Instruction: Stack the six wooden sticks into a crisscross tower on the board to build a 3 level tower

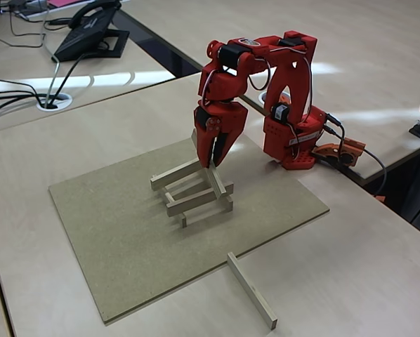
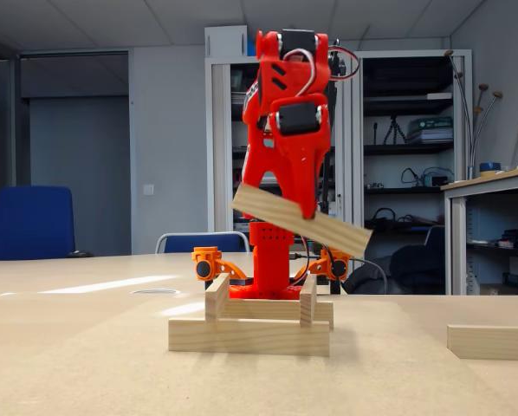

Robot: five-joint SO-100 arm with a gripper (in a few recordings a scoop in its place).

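Carrying the fifth stick [image 2: 302, 222], tilted, pinched in my gripper [image 1: 217, 156] above the two-level tower [image 1: 194, 193] mid-board [image 1: 112, 239]; next I level and lay it across.

End effector [image 2: 307, 208] grips tilted stick [image 2: 302, 222] above tower [image 2: 250, 325].

Four slim pale-wood square bars [image 1: 196, 191] are lying crossed in two layers on the tan fibreboard sheet [image 1: 126, 239]. A fifth [image 2: 302, 221] is hanging tilted above. The sixth [image 1: 252, 290] is lying off-board at five o'clock.
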